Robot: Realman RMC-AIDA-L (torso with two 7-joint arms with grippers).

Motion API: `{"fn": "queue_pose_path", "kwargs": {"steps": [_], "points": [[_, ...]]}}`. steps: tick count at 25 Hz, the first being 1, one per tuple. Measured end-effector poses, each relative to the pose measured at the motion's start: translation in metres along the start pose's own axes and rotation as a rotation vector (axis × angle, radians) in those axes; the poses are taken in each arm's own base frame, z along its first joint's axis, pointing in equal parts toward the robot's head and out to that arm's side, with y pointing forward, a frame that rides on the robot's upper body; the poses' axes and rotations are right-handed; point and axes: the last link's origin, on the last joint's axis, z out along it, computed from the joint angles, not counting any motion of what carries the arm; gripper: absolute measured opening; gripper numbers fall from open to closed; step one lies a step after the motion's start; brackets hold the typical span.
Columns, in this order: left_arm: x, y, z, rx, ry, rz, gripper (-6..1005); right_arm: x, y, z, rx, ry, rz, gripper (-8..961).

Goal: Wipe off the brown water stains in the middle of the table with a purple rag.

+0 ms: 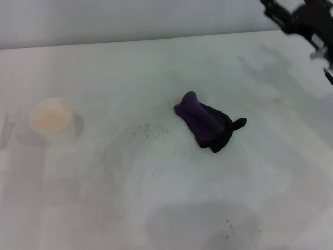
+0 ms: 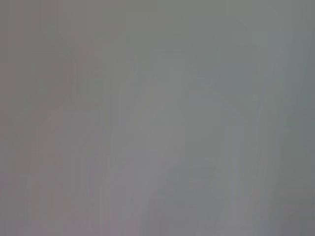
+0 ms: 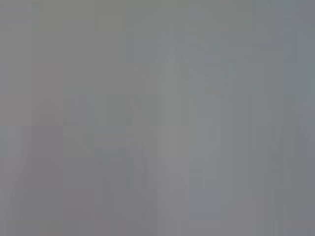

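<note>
Tiny reddish dots (image 1: pixel 227 221) lie nearest me; the purple rag (image 1: pixel 207 123) sits crumpled mid-table (image 1: pixel 156 208). Only my head view shows the right gripper (image 1: pixel 307 26), far corner; it's open.

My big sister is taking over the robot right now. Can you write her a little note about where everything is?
Right end effector: up at the far right corner, away from the rag, holding nothing visible.
Left end effector: not in view.
Purple rag: crumpled mid-table, nothing touching it.
Cup of tan liquid: far left.
Brown stain: small reddish-brown spots near the front edge; also grey speckles left of the rag.
Left: wipe the stain with the rag.
</note>
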Motion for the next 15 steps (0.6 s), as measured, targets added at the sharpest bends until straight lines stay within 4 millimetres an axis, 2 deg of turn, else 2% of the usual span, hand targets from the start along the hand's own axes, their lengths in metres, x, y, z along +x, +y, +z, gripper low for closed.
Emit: {"fn": "queue_pose_path", "kwargs": {"steps": [1,4,7,15], "points": [[0.000,0.000,0.000,-0.001,-0.001,0.000,887,0.000,0.000,0.000,0.000,0.000,0.000,876],[-0.001,0.001,0.000,-0.001,-0.003,-0.001,887,0.024,-0.005,-0.004,0.103,0.115,-0.200,875],[-0.002,0.001,0.000,0.000,-0.015,-0.002,887,0.038,-0.011,-0.006,0.145,0.223,-0.293,874],[-0.005,0.003,-0.001,-0.009,-0.032,0.001,887,0.048,-0.016,-0.006,0.181,0.306,-0.205,874]]}}
